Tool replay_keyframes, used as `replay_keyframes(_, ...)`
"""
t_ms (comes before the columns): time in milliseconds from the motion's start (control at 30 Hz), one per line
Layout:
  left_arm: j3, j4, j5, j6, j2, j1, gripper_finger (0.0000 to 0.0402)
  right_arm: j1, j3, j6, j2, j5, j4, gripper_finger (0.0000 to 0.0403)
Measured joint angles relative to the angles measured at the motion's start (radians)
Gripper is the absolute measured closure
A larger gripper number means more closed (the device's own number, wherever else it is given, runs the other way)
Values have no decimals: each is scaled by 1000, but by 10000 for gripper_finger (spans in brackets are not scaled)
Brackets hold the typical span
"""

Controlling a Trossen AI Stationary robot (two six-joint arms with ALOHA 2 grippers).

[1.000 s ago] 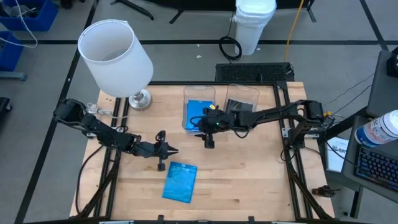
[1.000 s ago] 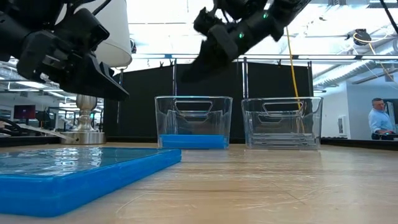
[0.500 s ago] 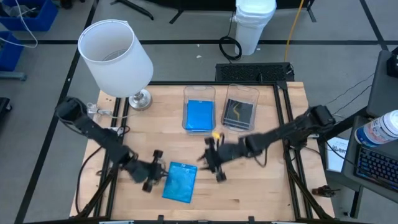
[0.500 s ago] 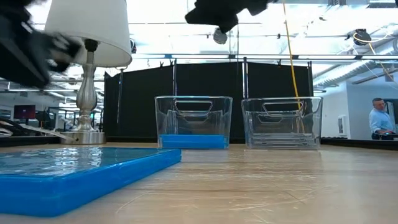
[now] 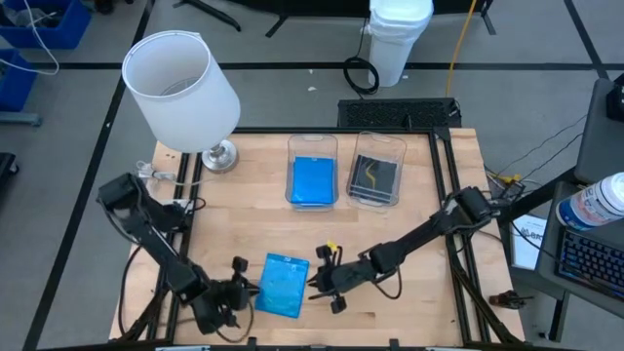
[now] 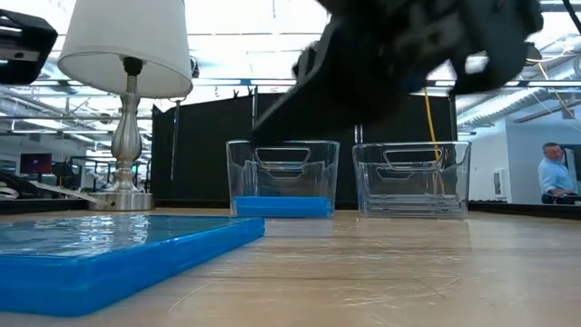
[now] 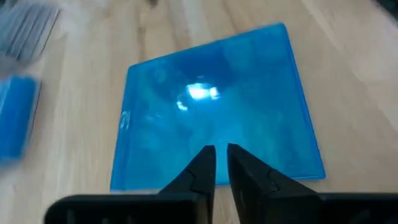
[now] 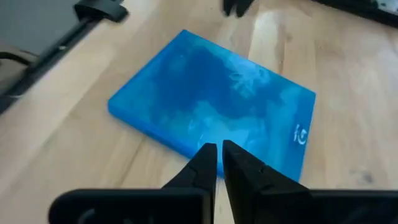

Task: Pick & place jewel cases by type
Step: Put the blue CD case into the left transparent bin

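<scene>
Wooden table (image 5: 426,260), front half mostly bare. At the back, two clear bins side by side: left bin (image 5: 312,175) with blue cases inside, right bin (image 5: 377,175) with dark ones. Near the front edge, one blue jewel case (image 5: 282,284) flat, long axis running front to back, slightly tilted. Left gripper (image 5: 237,289) beside its left edge, fingers nearly closed, empty. Right gripper (image 5: 325,281) beside its right edge, likewise pinched, empty.

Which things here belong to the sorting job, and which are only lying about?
Belong to the job:
- blue jewel case on the table
- blue cases in the left bin
- dark cases in the right bin
- left claw
- right claw

Lying about:
- lamp
- white bucket
</scene>
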Motion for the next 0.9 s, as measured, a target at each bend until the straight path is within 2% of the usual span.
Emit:
replay_keyframes(133,62,-9,5,129,108,-6,320,-21,-1,74,36,56,26,382)
replay_keyframes(267,112,-40,28,125,163,-6,267,-46,-7,143,26,153,12,394)
replay_keyframes(433,127,-49,50,92,165,-8,183,-71,-47,212,19,155,25,400)
replay_keyframes(567,127,-59,52,120,165,-13,132,-103,-88,274,18,160,24,401)
replay_keyframes(767,127,-87,72,138,165,-7,107,-136,-161,318,18,146,106,402)
replay_keyframes(900,128,-84,89,147,180,-9,112,-154,-212,320,18,29,241,402)
